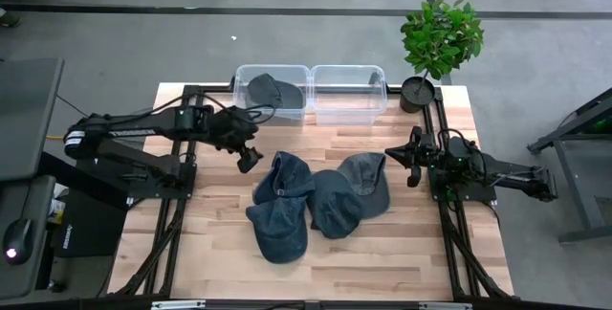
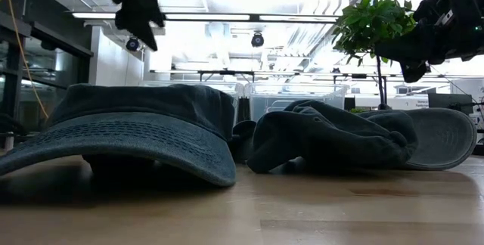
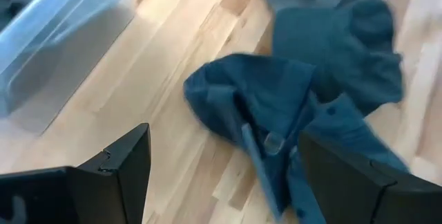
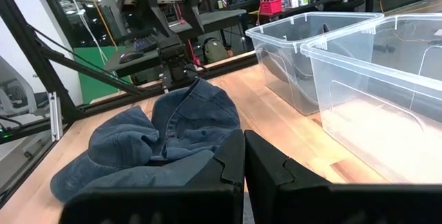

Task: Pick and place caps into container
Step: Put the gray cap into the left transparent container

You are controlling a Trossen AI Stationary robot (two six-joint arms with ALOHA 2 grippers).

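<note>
Four denim caps lie bunched mid-table: two blue ones [image 1: 281,207], a darker one [image 1: 335,205] and a grey-blue one [image 1: 368,180]. Each rests on the wood, and they overlap at their edges. A fifth cap [image 1: 272,90] lies inside the left clear container [image 1: 243,73]. My left gripper [image 1: 249,157] hovers open just left of the blue caps [image 3: 290,106], above the table [image 2: 140,3]. My right gripper [image 1: 413,164] is shut and waits by the table's right edge, right of the grey-blue cap; its wrist view shows the caps [image 4: 159,137] ahead.
Two clear plastic containers stand side by side at the far edge, the right one [image 1: 350,109] holding nothing that I can see. A potted plant [image 1: 440,40] stands at the far right corner. Black frame rails run along the left and right sides. Bare wood lies near the caps.
</note>
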